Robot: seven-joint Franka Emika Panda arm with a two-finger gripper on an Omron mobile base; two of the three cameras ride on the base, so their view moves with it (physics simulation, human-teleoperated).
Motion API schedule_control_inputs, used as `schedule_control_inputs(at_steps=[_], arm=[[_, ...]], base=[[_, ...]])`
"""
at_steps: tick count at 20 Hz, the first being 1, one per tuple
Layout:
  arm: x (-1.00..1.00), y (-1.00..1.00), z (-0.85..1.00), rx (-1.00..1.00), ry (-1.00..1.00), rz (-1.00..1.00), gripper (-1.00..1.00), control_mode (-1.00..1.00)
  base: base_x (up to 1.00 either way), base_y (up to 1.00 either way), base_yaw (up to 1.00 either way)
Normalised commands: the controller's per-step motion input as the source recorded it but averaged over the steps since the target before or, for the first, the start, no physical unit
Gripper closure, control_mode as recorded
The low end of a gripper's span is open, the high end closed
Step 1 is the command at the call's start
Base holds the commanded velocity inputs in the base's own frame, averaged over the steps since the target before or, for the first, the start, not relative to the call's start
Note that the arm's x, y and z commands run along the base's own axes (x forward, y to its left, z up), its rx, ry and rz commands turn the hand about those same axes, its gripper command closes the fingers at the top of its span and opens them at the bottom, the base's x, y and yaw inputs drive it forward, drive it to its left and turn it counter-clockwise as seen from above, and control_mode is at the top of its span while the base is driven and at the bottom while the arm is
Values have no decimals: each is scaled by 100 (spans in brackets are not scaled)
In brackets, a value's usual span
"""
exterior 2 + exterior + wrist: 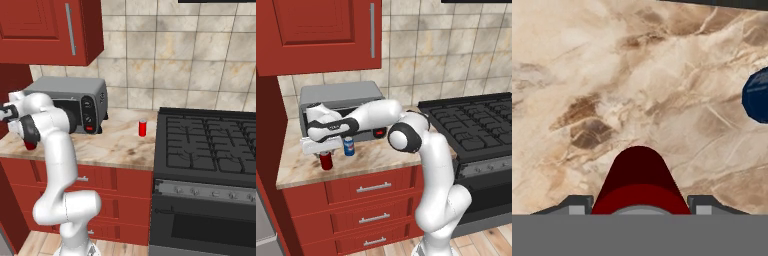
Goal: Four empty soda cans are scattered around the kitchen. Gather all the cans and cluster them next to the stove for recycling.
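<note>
Currently: my gripper (640, 210) clamped on red can (640, 182), lower centre; step, pickup; next, carry to stove (476, 125).

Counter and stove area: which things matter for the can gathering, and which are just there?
Job:
- red can between the fingers
- blue can beside it
- red can by the stove
- stove

Lying about:
- toaster oven
- upper cabinet
</note>
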Motion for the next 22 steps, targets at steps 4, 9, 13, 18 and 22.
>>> schedule_control_inputs(at_steps=[4,9,13,18,22], arm=[[-11,-21,22,0,-7,0,100,-100],[-27,-30,29,2,0,0,100,-100],[-37,-31,21,2,0,0,100,-100],[-29,-39,8,0,0,0,100,-100],[-19,-43,0,0,0,-1,100,-100]], base=[[0,0,0],[0,0,0],[0,0,0],[0,0,0],[0,0,0]])
